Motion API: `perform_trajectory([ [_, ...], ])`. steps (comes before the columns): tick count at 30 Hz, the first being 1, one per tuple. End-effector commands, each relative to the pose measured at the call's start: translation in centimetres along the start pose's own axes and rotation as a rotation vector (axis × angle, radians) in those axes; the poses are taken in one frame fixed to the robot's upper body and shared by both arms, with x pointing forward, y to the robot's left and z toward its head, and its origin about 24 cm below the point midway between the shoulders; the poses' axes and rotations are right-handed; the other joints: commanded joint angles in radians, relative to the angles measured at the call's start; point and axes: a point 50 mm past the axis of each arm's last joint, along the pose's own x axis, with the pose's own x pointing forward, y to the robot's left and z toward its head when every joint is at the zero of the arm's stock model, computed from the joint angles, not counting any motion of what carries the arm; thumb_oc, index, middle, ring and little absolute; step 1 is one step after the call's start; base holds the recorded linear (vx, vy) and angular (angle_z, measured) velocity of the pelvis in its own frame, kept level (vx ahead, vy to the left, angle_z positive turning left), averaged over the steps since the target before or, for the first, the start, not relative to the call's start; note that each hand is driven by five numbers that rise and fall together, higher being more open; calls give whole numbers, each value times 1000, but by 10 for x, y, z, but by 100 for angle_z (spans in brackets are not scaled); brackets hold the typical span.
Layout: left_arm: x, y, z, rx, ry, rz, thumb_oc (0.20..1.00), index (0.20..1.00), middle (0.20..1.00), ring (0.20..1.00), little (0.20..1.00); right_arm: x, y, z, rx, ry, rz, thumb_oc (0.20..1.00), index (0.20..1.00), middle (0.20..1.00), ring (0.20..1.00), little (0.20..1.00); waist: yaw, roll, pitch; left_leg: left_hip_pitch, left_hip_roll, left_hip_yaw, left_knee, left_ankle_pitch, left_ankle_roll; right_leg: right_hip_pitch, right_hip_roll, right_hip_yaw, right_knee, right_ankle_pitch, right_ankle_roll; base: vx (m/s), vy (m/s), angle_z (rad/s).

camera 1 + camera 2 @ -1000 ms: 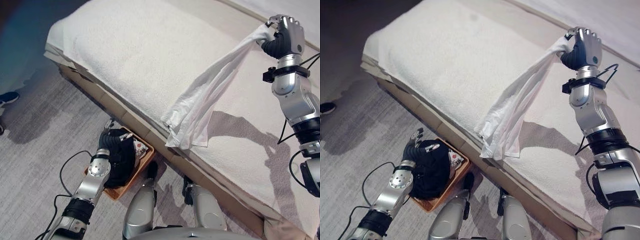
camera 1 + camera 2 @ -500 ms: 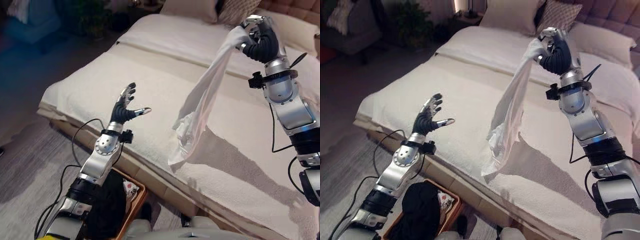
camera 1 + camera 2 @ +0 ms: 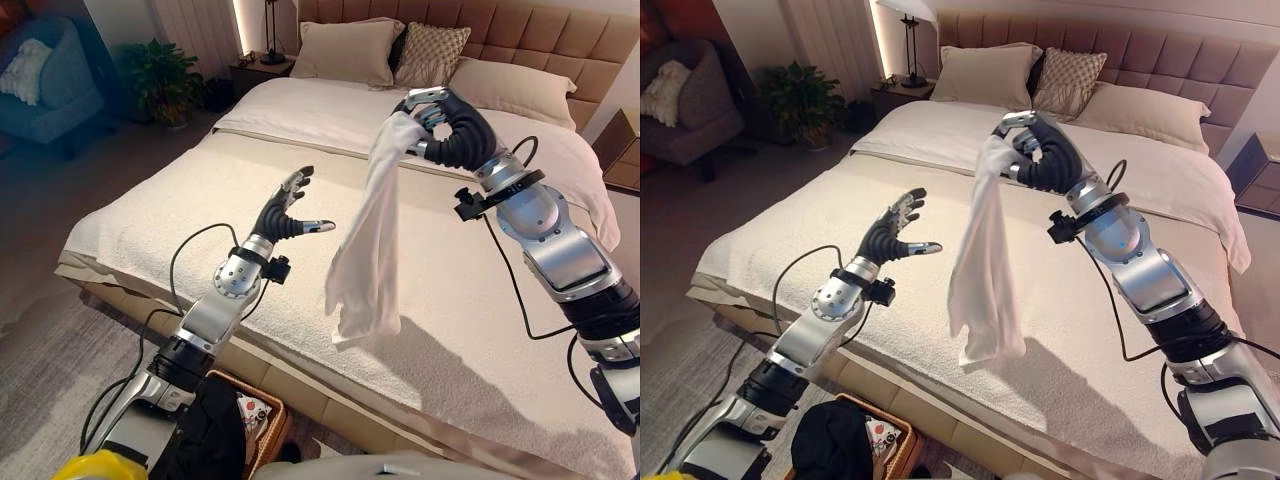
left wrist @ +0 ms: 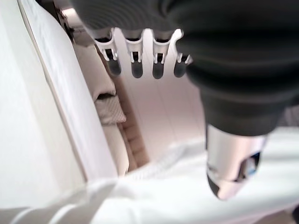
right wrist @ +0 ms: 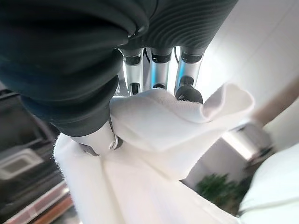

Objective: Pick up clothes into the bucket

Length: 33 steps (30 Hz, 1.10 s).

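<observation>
My right hand (image 3: 448, 125) has its fingers curled tight round the top of a white garment (image 3: 368, 245), which hangs free above the bed (image 3: 150, 215), its lower end clear of the cover. My left hand (image 3: 285, 213) is raised just left of the cloth, fingers spread and holding nothing. The bucket (image 3: 902, 447) sits on the floor at the near edge, already holding a dark garment (image 3: 832, 441). I judge one piece stowed; this white one must yet be carried down and dropped in.

Bed (image 3: 480, 330) with cream cover; three pillows (image 3: 345, 50) against the tufted headboard (image 3: 560, 40). Potted plant (image 3: 160, 85), armchair (image 3: 45, 85) and bedside lamp (image 3: 908, 40) beyond.
</observation>
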Motion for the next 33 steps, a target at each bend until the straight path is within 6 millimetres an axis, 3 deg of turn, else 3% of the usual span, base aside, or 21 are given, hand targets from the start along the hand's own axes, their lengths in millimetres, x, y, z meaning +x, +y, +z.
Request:
perform_trajectory([
  [1,11,2,1,65,-12,-20,1000,1000,1000,1000,1000,12,-2,32,75,-178,-3,200,200,200,200,200,-8,-56,-70,-3,-48,17,43,-70,30,-13,-52,-13,28,23,54,7,11,-10],
  [8,11,-25,17,-117,-44,-268,1000,1000,1000,1000,1000,14,8,44,119,-230,82,200,200,200,200,200,-16,-45,-75,8,-52,20,42,-74,32,-2,-57,-9,28,25,57,5,2,0],
  [14,3,-50,15,-325,48,-516,1000,1000,1000,1000,1000,21,18,47,135,-239,140,200,200,200,200,200,-23,-31,-77,24,-54,14,42,-85,33,15,-58,-12,29,14,61,18,8,2],
  [17,-1,-53,14,-343,101,-609,1000,1000,1000,1000,1000,23,20,48,134,-245,161,200,200,200,200,200,-26,-27,-78,29,-55,11,40,-85,33,20,-60,-15,29,13,62,0,0,0],
  [18,-3,-54,13,-331,113,-628,925,925,925,925,925,23,21,48,134,-246,166,200,200,200,200,200,-25,-25,-79,28,-54,9,40,-85,32,20,-61,-16,29,13,63,0,0,0],
  [19,-4,-51,10,-325,126,-626,310,310,310,310,310,24,21,48,129,-249,165,200,200,200,200,200,-25,-25,-78,29,-55,8,40,-84,32,21,-61,-17,29,12,64,0,0,0],
  [20,-4,-49,10,-298,126,-627,200,200,200,200,200,24,20,48,125,-247,163,200,200,200,200,200,-25,-25,-78,30,-55,7,40,-84,32,21,-62,-20,30,12,64,0,0,0],
  [33,-8,-37,-17,-304,175,-477,200,200,200,200,200,22,8,26,71,-160,21,200,200,200,200,200,-5,-30,-86,44,-55,-9,39,-88,35,44,-67,-33,31,-1,62,1,1,1],
])
